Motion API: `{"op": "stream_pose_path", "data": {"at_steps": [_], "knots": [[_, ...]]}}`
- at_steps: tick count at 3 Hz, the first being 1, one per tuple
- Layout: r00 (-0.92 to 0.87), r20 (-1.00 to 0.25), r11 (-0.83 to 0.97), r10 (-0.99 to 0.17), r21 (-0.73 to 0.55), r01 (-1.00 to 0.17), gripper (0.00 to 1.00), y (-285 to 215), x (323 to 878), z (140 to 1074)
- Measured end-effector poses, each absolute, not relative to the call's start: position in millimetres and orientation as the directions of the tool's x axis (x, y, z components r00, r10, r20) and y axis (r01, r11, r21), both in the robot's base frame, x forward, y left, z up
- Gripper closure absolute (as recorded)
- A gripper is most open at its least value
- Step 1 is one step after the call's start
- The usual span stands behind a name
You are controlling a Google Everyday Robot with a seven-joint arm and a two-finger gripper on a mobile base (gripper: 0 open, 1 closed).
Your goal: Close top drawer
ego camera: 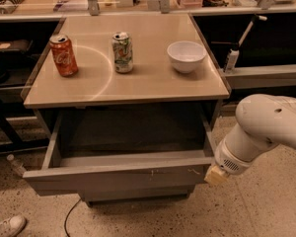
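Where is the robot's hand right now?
In the camera view the gripper is low on the right side, at the right end of the open top drawer front, below and to the right of the white bowl.

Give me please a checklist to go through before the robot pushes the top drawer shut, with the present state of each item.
1. The top drawer is open and needs closing: ok, it is pulled far out.
2. Nothing inside can jam it: cannot tell, the back part lies in shadow under the tabletop.
3. The tool is at the drawer front: ok, at its right end.
4. The tool touches the front: cannot tell.
5. The push point is central: not ok; a push at the right end may skew the drawer.
6. The red can, green can and white bowl stand back from the front edge: ok.
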State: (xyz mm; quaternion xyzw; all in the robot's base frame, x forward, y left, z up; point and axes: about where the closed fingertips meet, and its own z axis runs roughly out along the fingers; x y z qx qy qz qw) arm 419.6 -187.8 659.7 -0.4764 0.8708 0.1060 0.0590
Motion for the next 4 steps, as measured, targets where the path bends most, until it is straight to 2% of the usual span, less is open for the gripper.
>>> {"op": "stream_pose_path", "data": {"at_steps": [1, 3, 4], "knots": [[-0.539, -0.204, 0.524, -0.817, 0.128, -0.842, 1.00, -188, 420, 660], [-0.568, -0.216, 0.569, -0.794, 0.066, -0.820, 1.00, -190, 465, 665], [-0.568, -0.216, 0.569, -0.794, 0.066, -0.820, 1.00, -190, 465, 665]]}}
